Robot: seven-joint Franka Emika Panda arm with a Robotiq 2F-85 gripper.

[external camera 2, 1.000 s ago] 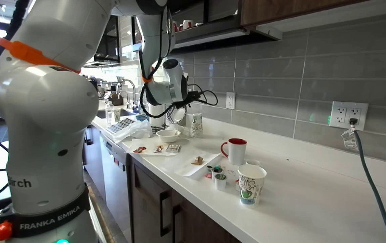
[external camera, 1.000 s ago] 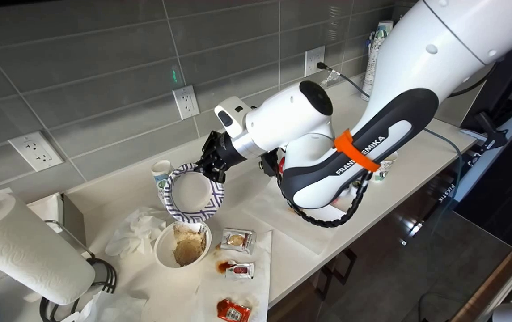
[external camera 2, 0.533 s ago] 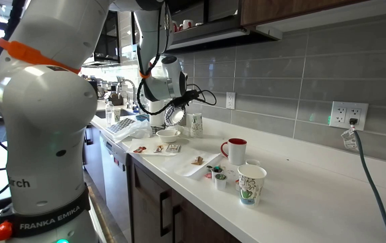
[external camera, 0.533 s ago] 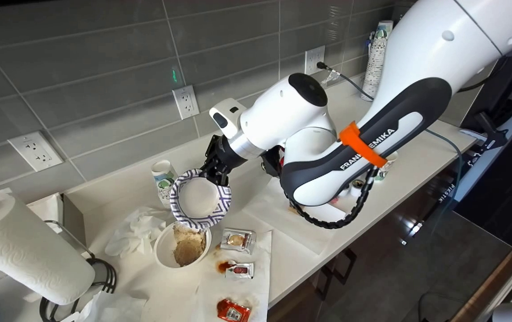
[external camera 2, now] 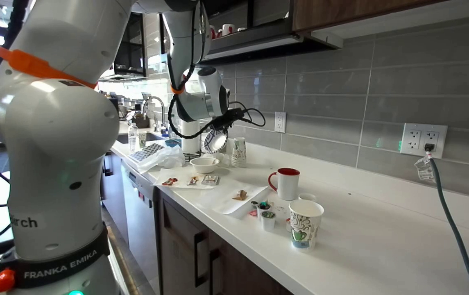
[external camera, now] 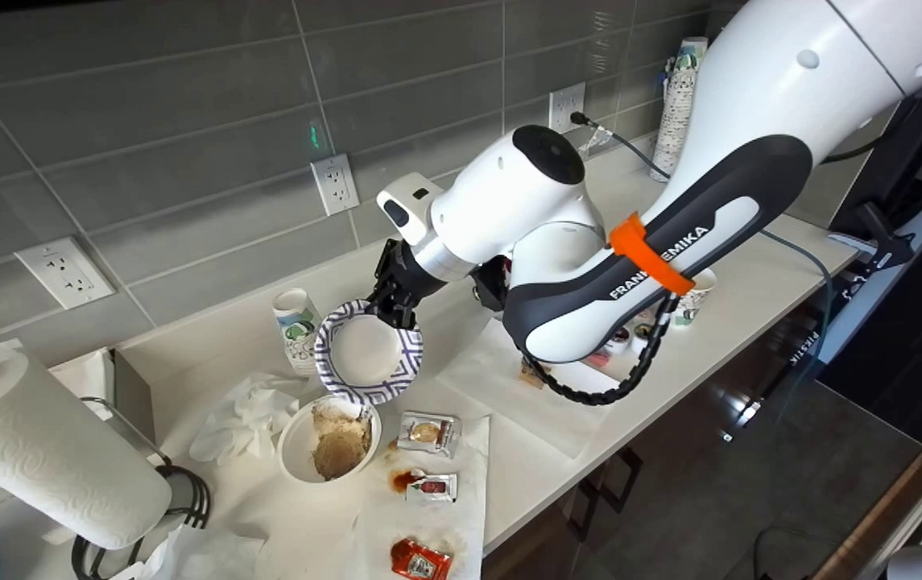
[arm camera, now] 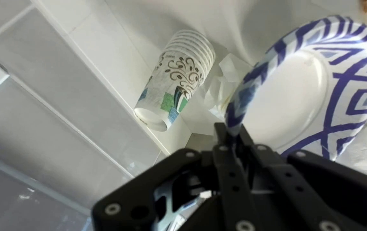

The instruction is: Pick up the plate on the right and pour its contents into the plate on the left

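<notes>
So the patterned plate [external camera: 368, 352] is up in the air, steeply tilted, above the desk [external camera: 308, 532], and I can't make out any food on its face. The hand [arm camera: 233, 133] is clamped on the rim, with the plate hanging below it. Under the low lip, or just wall-side of that, sits the white bowl [external camera: 297, 447], about midway between the desk's wall edge and front edge, with a heap of tan food [external camera: 340, 451] inside. Whether the plate's contents are in there, can't tell.

My guess: tail end of the pour. To do it well, I'd get that lip properly over the middle of the bowl, keep it low but not touching, and give a small shake or two. The plate looks like thin paper, so the rim may bend; no hard twisting. Watch the stack of paper cups [external camera: 297, 330] by the wall edge, and the condiment packets [external camera: 428, 432] toward the front edge, since crumbs could stray there. Then lift clear before levelling it.
</notes>
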